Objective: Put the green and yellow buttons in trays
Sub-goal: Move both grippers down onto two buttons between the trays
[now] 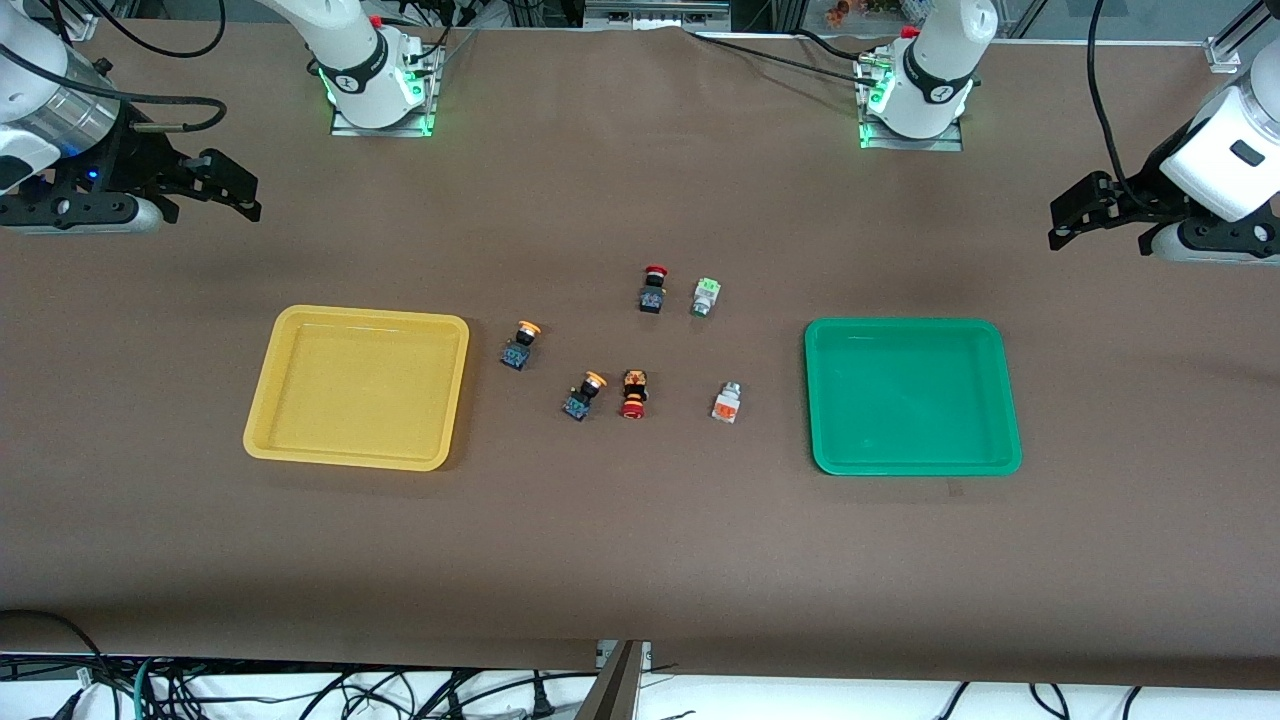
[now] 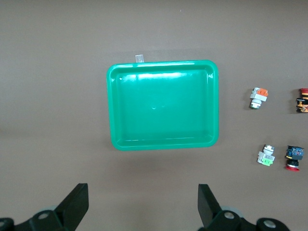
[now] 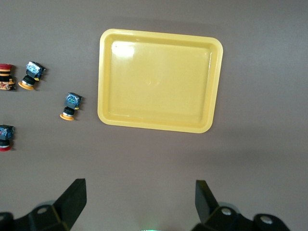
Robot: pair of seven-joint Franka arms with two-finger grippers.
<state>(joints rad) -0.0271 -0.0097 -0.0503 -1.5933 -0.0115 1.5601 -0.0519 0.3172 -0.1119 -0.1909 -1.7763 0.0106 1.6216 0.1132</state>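
Yellow tray (image 1: pixel 300 440) and green tray (image 1: pixel 915 460) bare, 6 buttons (image 1: pixel 726 402) between, left gripper (image 2: pixel 143 207) and right gripper (image 3: pixel 139 204) spread apart, waiting.

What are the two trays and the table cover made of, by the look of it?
Yellow tray and green tray: likely molded plastic with a glossy finish; both show bright highlights along the inner walls, uniform color and rounded corners. Table cover: matte brown, no glare, with faint creases, so probably paper or a thin mat; which one cannot be told.
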